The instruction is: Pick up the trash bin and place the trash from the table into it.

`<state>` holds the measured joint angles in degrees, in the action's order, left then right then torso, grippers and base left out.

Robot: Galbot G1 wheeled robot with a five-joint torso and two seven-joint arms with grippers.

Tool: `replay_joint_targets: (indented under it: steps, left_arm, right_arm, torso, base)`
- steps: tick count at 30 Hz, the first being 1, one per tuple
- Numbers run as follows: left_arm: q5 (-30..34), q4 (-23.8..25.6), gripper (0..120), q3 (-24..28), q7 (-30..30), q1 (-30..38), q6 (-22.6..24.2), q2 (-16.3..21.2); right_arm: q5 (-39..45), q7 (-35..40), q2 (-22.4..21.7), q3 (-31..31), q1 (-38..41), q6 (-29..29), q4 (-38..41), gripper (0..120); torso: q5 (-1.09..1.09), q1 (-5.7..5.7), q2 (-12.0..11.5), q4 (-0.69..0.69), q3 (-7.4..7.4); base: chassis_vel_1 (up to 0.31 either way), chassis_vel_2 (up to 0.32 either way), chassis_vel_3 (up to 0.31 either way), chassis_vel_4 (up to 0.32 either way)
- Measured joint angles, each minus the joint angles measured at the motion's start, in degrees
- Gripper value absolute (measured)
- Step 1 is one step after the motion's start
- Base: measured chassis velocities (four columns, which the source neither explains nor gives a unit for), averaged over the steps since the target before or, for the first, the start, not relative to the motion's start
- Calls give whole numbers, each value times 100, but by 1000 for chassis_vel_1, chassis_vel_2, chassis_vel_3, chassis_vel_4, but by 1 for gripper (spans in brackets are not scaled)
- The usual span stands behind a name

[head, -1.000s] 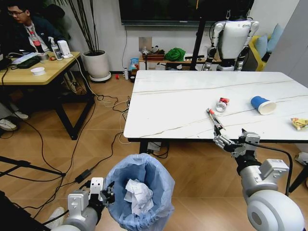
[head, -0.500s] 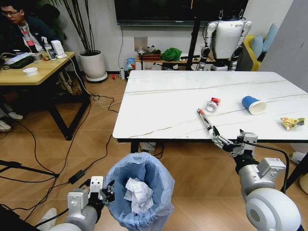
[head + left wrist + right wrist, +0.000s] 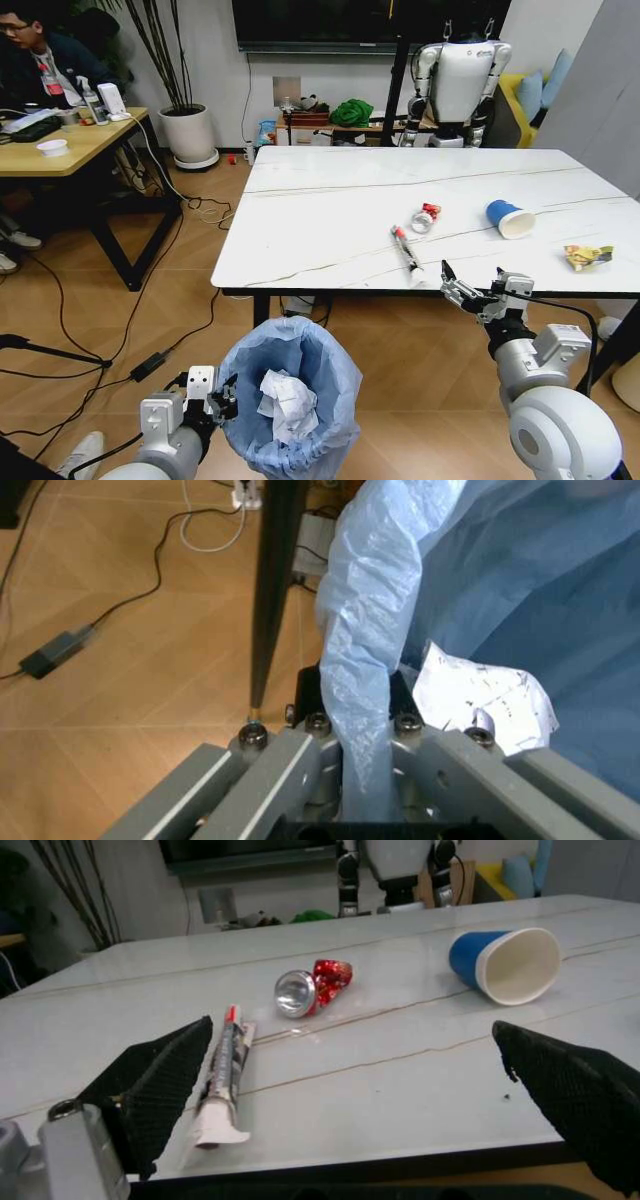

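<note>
Blue-lined bin (image 3: 290,400) holds paper; can (image 3: 425,216), cup (image 3: 508,218) on table (image 3: 330,215).

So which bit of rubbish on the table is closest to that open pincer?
The long black-white-red wrapper, lying near the table's front edge just beside the right pincer. The crushed can, blue cup and yellow wrapper lie farther off.

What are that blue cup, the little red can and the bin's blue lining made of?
The blue cup looks like paper, with a matte white inside and a rolled rim. The crushed can seems thin metal, with a shiny silver end and dented red sides. The trash bin lining looks like thin, crinkled, translucent plastic film.
</note>
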<state>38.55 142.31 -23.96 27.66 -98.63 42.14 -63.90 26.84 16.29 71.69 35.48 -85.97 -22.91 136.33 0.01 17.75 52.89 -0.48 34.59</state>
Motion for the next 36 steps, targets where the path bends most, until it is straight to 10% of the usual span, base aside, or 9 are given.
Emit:
replay_joint_targets:
  steps: [22,36]
  left_arm:
    - [-41,23,0,22,-4,-66,0,-20]
    - [-288,58,0,22,-113,-280,0,-70]
  right_arm:
    - [292,240,-166,-91,47,-56,168,100]
    - [2058,601,-1558,-869,1338,-214,-301,100]
  torso:
    - [0,0,1,0,0]
    - [0,1,0,1,0]
  base:
    - [-116,-117,116,121]
    - [4,1,-3,-2]
